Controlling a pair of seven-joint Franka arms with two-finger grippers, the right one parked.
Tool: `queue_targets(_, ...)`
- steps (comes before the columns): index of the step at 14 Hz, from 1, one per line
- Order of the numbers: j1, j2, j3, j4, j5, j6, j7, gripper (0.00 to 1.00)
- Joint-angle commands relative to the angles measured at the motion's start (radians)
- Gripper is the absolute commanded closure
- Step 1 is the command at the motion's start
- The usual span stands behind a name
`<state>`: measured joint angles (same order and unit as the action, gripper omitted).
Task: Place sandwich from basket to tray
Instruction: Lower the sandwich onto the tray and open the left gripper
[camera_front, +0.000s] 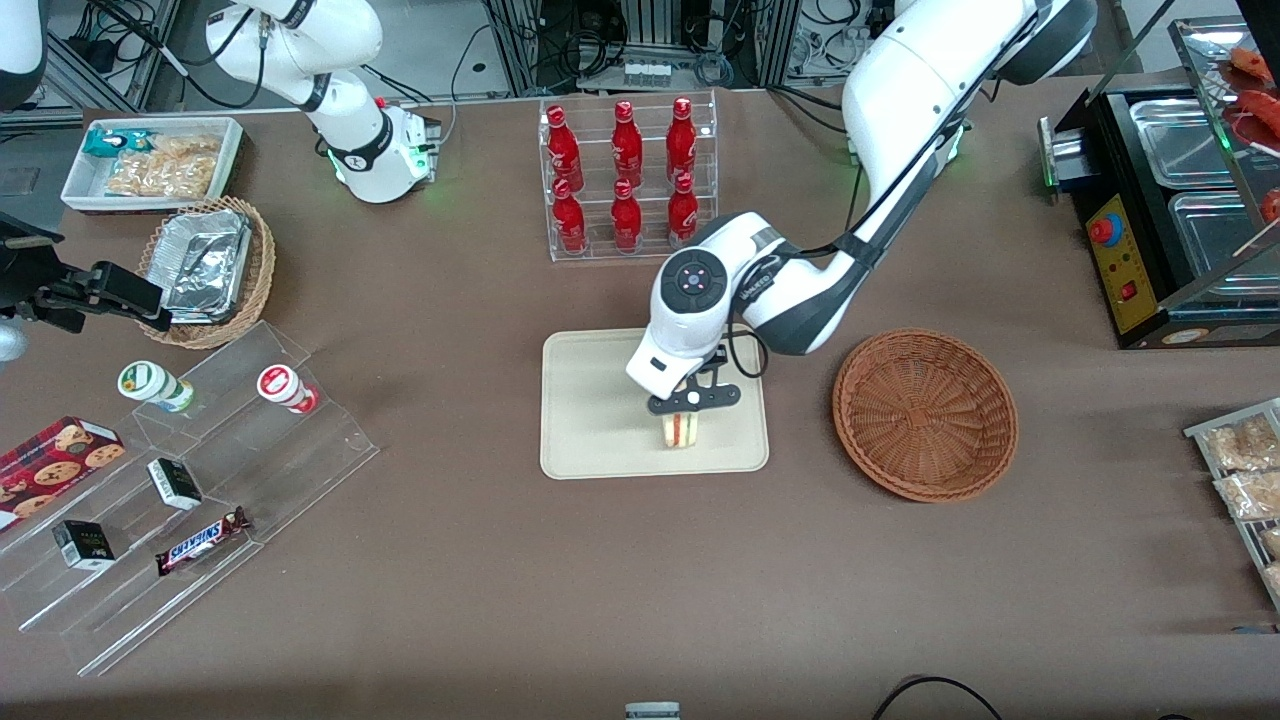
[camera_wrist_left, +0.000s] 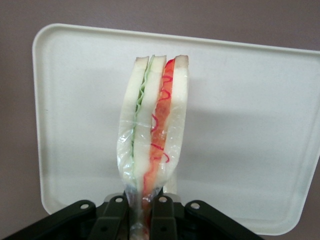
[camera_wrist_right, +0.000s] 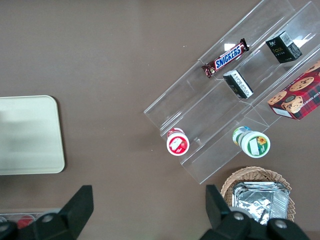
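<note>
Left wrist view: gripper (camera_wrist_left: 142, 212) pinches film-wrapped sandwich (camera_wrist_left: 152, 125).

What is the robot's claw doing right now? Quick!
Gripper: shut on the sandwich, holding it over the tray. The basket beside the tray has nothing in it.

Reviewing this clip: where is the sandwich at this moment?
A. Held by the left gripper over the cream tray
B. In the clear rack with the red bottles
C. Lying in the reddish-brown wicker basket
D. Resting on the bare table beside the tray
A. The gripper is shut on the wrapped sandwich, which hangs above the tray; the basket holds nothing.
</note>
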<state>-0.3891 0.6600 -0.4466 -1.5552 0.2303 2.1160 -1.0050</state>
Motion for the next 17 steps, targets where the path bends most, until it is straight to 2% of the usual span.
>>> queue_targets(1,-0.045,0.032,0.011,0.046,0.031,-0.007,-0.04,0.85)
queue_targets(8,-0.066,0.112,0.011,0.116,0.054,-0.005,-0.044,0.84)
queue_targets(11,-0.073,0.133,0.009,0.135,0.073,-0.007,-0.053,0.75)
queue_targets(12,-0.074,0.136,0.011,0.136,0.075,-0.005,-0.07,0.66)
queue_targets(13,-0.074,0.138,0.011,0.136,0.089,-0.001,-0.076,0.61)
queue_targets(14,-0.074,0.138,0.011,0.135,0.092,-0.001,-0.092,0.51)
queue_targets(15,-0.074,0.138,0.011,0.135,0.093,-0.001,-0.105,0.26)
queue_targets(16,-0.074,0.139,0.011,0.133,0.095,0.004,-0.109,0.1)
queue_targets(17,-0.076,0.139,0.011,0.132,0.095,0.005,-0.112,0.03)
